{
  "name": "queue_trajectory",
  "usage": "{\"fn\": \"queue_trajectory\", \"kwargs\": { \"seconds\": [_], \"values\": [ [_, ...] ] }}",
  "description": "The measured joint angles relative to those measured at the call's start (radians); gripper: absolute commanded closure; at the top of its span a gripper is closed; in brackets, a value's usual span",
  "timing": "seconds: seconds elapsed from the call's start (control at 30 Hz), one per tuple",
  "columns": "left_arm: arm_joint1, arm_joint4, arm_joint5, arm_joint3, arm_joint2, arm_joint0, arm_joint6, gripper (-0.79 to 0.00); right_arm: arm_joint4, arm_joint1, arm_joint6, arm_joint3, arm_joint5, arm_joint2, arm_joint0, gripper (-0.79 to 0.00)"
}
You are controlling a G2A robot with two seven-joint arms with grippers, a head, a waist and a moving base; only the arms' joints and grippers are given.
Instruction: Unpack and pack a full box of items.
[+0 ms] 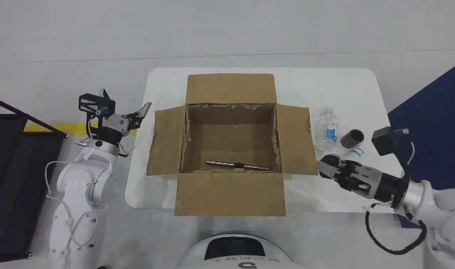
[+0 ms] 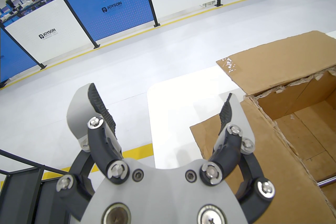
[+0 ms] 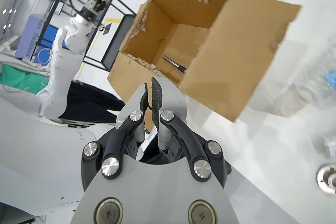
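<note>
Unpacking looks nearly complete: the box [image 1: 231, 114] stands with all four flaps folded out, and one rod [image 1: 238, 165] lies flat on its floor, beyond the right pincer's [image 3: 152, 83] tips and past the nearest flap. The rod appears to be stiff, smooth metal and likely slippery. Grip it at the dark section near mid-length. The cardboard is light, with torn rims, and its walls will probably flex under load. A clear bottle [image 1: 326, 125] and a dark cylinder [image 1: 352, 138] lie just beside the right pincer, outside the box. The bottle is light, crushable and apt to roll. The right pincer's pads are pressed together and hold nothing. The left pincer [image 2: 160, 93] is spread wide and empty, with the box flap just ahead of one fingertip. Everything rests on a white table [image 1: 341, 84]. Around it are a pale floor [image 2: 183, 33] and blue and white panels [image 2: 105, 7].
</note>
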Motion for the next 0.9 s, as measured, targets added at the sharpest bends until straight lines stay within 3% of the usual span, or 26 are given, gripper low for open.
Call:
{"fn": "queue_trajectory", "kwargs": {
  "seconds": [0.1, 0.33, 0.67, 0.77, 0.9],
  "values": [
    [0.000, 0.000, 0.000, 0.000, 0.000, 0.000, 0.000, -0.785, -0.033, 0.010, 0.022, 0.001, -0.039, -0.142, 0.092, 0.000],
    [0.000, 0.000, 0.000, 0.000, 0.000, 0.000, 0.000, -0.785, -0.110, 0.015, -0.027, 0.001, -0.017, -0.426, 0.262, 0.000],
    [0.000, 0.000, 0.000, 0.000, 0.000, 0.000, 0.000, -0.785, -0.110, 0.015, -0.027, 0.002, -0.017, -0.415, 0.259, 0.000],
    [0.000, 0.000, 0.000, 0.000, 0.000, 0.000, 0.000, -0.785, -0.178, 0.021, -0.019, 0.021, 0.030, -0.407, 0.256, 0.000],
    [0.000, 0.000, 0.000, 0.000, 0.000, 0.000, 0.000, -0.785, -0.258, 0.031, 0.058, 0.057, 0.051, -0.477, 0.369, 0.000]
  ]
}}
